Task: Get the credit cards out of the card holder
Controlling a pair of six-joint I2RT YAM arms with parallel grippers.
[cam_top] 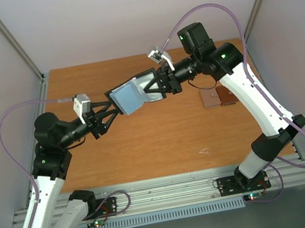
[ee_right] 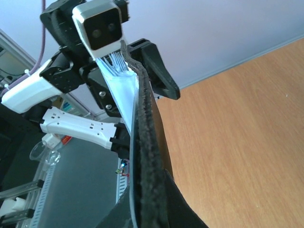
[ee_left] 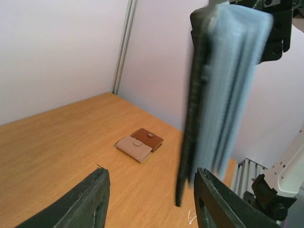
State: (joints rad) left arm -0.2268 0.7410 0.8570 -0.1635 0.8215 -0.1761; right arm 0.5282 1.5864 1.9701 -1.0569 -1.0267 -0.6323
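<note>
The card holder [cam_top: 131,96] hangs open in the air over the middle of the table, black outside with pale blue-grey pockets facing up. My right gripper [cam_top: 158,86] is shut on its right half; in the right wrist view the fuzzy black edge [ee_right: 145,142] runs up from between the right gripper [ee_right: 146,180]. My left gripper [cam_top: 114,111] is open at the holder's left edge. In the left wrist view the holder [ee_left: 223,90] hangs blurred just inside the right finger [ee_left: 213,204], with the left gripper [ee_left: 152,176] wide apart. No credit cards show apart from the pockets.
A pinkish-brown wallet and a dark brown one lie on the wooden table [cam_top: 147,150] at the right, also in the left wrist view [ee_left: 140,142]. White enclosure walls with metal posts [cam_top: 16,46] stand on the sides and back.
</note>
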